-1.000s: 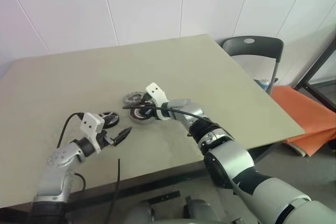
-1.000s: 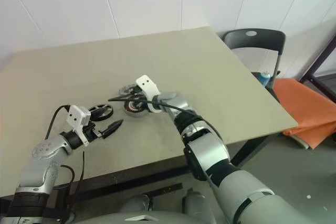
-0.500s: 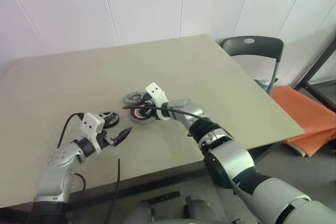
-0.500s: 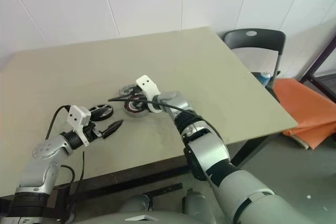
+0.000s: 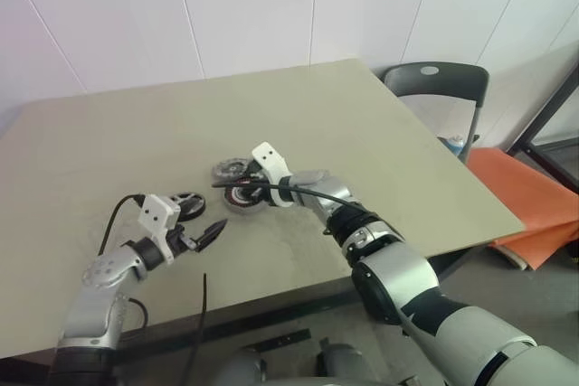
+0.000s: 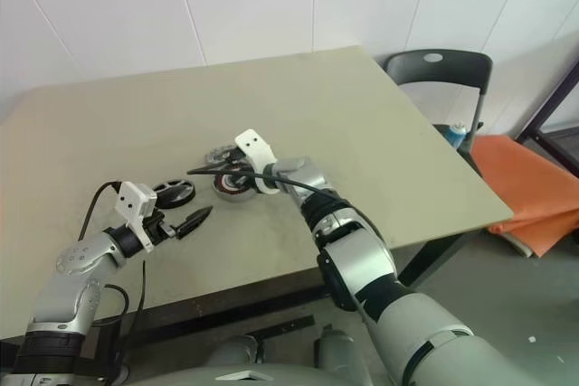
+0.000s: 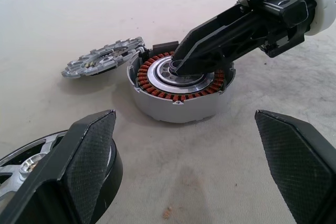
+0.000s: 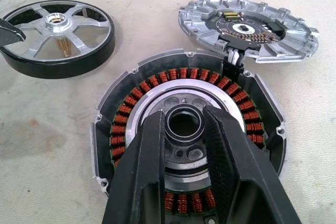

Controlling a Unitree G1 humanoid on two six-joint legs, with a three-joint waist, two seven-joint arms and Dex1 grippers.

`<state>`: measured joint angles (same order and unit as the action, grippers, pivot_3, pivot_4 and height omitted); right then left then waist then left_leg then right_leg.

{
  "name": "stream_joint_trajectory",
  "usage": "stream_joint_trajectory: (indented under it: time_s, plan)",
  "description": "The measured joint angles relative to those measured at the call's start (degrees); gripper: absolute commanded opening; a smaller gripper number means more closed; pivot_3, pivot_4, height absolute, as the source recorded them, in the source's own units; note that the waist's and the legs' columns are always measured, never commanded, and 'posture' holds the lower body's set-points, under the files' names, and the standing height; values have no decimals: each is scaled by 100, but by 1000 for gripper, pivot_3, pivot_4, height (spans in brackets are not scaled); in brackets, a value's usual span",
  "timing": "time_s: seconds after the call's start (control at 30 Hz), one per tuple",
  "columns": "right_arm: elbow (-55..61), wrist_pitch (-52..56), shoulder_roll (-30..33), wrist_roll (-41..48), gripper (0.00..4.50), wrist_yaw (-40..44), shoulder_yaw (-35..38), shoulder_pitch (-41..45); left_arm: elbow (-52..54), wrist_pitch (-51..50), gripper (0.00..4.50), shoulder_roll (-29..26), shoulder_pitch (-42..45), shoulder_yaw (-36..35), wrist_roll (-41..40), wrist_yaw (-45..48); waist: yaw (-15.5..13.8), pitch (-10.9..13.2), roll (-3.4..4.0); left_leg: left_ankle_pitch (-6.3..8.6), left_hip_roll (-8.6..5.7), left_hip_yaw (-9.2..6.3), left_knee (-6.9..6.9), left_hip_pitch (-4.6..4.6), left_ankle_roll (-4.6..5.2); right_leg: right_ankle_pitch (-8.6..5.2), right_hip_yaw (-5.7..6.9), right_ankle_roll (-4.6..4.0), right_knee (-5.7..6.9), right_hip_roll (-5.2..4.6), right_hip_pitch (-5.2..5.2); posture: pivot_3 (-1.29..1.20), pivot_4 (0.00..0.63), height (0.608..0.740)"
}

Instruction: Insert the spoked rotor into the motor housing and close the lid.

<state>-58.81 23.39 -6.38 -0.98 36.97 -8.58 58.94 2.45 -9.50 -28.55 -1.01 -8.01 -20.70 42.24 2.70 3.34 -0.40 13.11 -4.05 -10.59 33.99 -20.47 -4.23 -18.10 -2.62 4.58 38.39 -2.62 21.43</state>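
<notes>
Currently the spoked rotor (image 8: 56, 32) lies flat on the counter (image 5: 380, 124) just beside the wide-open left gripper (image 7: 184, 177); the right gripper (image 8: 186, 145), nearly closed, grips the motor housing's (image 7: 181, 90) centre hub.

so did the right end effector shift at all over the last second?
No. The right end effector sits over the motor housing centre as before, same spot relative to the lid and table edge.

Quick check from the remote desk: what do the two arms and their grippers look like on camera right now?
Both arms are silver-grey metal with black joint bands and a white block at each wrist. A loose black cable loops off each forearm. The left gripper and right gripper each have two black tapered fingers with finely textured pads.
</notes>
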Motion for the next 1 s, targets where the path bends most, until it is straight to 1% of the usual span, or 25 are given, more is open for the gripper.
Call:
stream_joint_trajectory:
  time_s: [1.0]
  plan:
    - [0,0,-14,-1,701,-8,-1,0,0,-2,4500,0,-46,0,0,1,0,0,0,0,0,0,0,0,0,0,0,0,0,-1,0,0,0,740]
